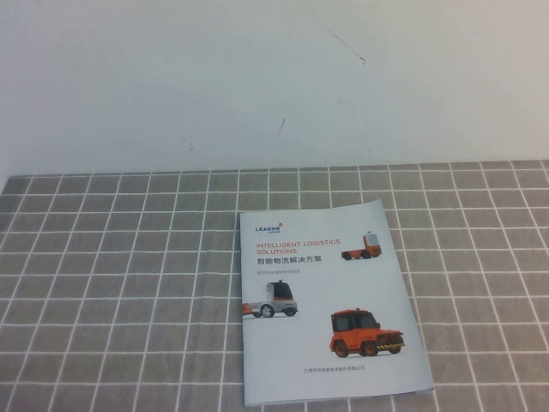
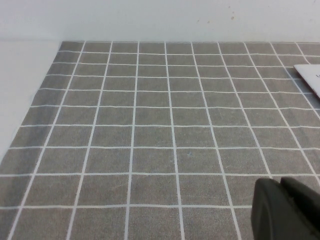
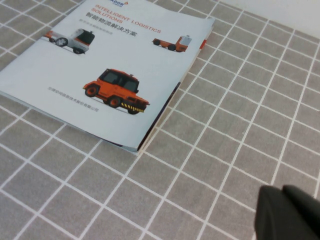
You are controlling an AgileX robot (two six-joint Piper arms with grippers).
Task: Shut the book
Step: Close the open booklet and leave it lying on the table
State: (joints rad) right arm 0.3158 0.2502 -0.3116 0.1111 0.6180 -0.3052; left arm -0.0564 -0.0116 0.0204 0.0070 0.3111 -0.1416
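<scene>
Jaws of both grippers hang clear of the book (image 1: 330, 300), which lies shut and cover up on the surface (image 1: 103, 257).

Left gripper (image 2: 287, 210) shows only as a dark bulk low in its wrist view, over bare grey checked cloth (image 2: 150, 125) and well apart from the book, of which one pale corner (image 2: 310, 77) shows; whether its jaws are spread or pressed together cannot be told. Right gripper (image 3: 290, 212) is likewise a dark bulk above the cloth, near the book's (image 3: 100, 65) closest corner but not touching it, and its jaws cannot be told either. From the high view the book lies flat, slightly skewed, right of centre and toward the robot's edge, with orange vehicles on its cover.
</scene>
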